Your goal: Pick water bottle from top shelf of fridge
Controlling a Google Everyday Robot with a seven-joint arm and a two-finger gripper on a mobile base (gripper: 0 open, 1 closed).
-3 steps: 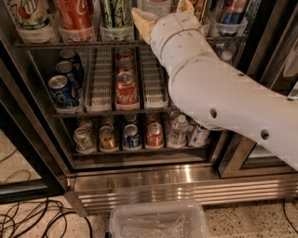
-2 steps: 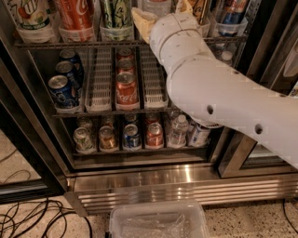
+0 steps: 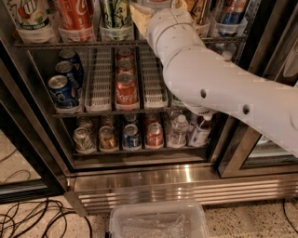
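Observation:
The fridge (image 3: 139, 186) stands open in front of me. Its top shelf (image 3: 60, 44) is a dark wire rack along the top of the camera view, with translucent cup holders holding a 7UP bottle (image 3: 29, 11), a Coca-Cola can (image 3: 74, 14) and a green can (image 3: 115, 13). My white arm (image 3: 219, 88) reaches up from the right. My gripper (image 3: 158, 7) is in the top shelf's middle, at the frame's upper edge. The water bottle is hidden behind the gripper or out of view above.
The middle rack has white lane trays with Pepsi cans (image 3: 63, 88) and Coke cans (image 3: 125, 88). The bottom rack holds several cans and two small bottles (image 3: 178, 132). A clear plastic bin (image 3: 158, 223) sits on the floor in front. Cables (image 3: 28, 218) lie at the lower left.

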